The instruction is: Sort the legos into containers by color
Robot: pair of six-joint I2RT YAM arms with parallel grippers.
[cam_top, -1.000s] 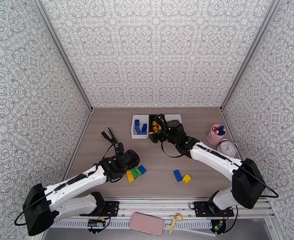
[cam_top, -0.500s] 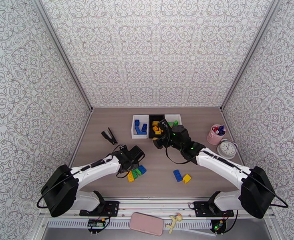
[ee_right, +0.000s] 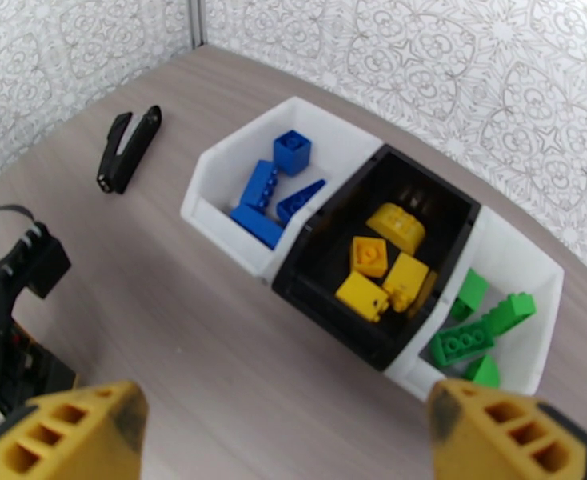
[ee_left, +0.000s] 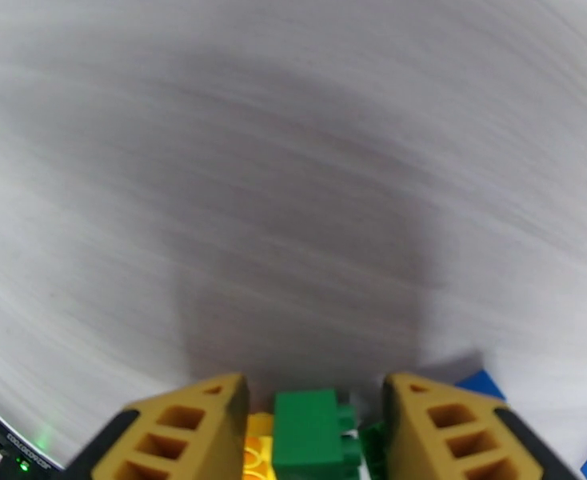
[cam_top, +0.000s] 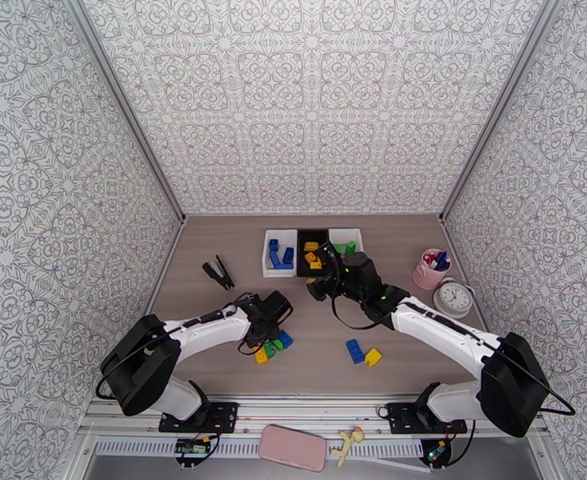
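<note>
Straddling a green lego (ee_left: 309, 434) on the table (ee_left: 293, 154), the left gripper (ee_left: 313, 387) stands part-open with a gap on each side, set for a pinch. The right gripper (ee_right: 285, 398), wide and empty, hangs just before the bins (ee_right: 229, 242), which hold blues, yellows and greens apart.

- Legos (ee_left: 308, 430): glossy, smooth moulded plastic.
- Containers (ee_right: 225, 234): smooth plastic in white and black, with a faint sheen.
- Tabletop (ee_right: 173, 330): matt wood-grain surface.
- Walls (cam_top: 309, 98): matt, patterned, paper-like lining.
</note>
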